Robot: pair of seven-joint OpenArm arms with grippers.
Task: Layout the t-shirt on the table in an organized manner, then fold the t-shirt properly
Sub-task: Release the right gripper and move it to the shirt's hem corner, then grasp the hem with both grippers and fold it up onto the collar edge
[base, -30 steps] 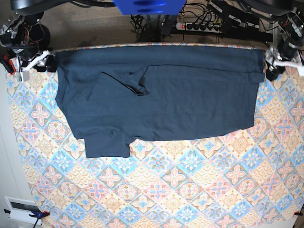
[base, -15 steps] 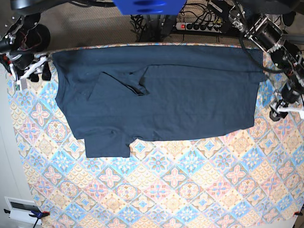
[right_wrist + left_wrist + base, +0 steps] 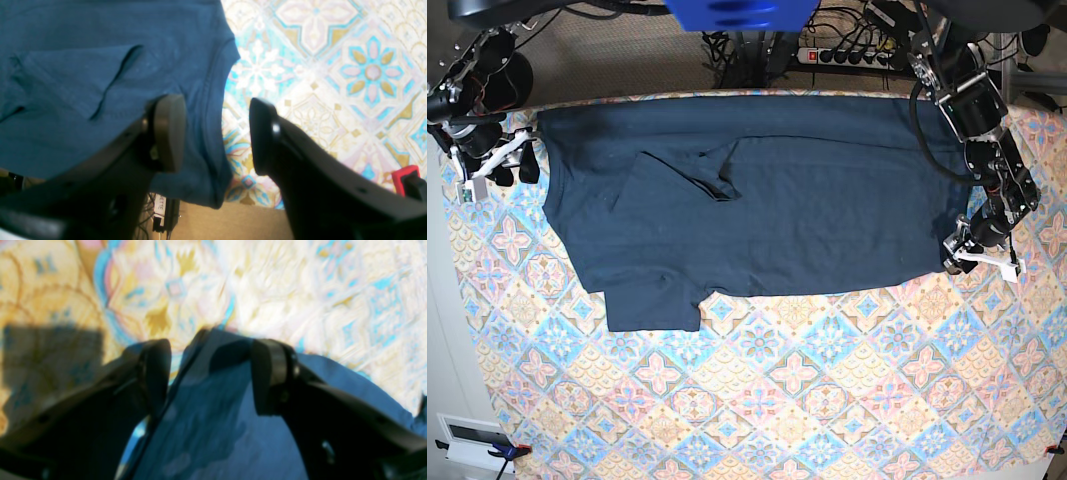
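One t-shirt lies spread flat across the far half of one table, one sleeve folded over the body. Two grippers are present. Left gripper: jaws apart, astride the shirt's near hem corner. Right gripper: jaws apart, at the shirt's opposite edge, gripping nothing

Matt cloth t-shirt — patterned table.

The dark navy-blue cotton t-shirt lies on the floral diamond-tiled surface. The black right hand hovers spread over the shirt's collar edge, one finger above fabric.
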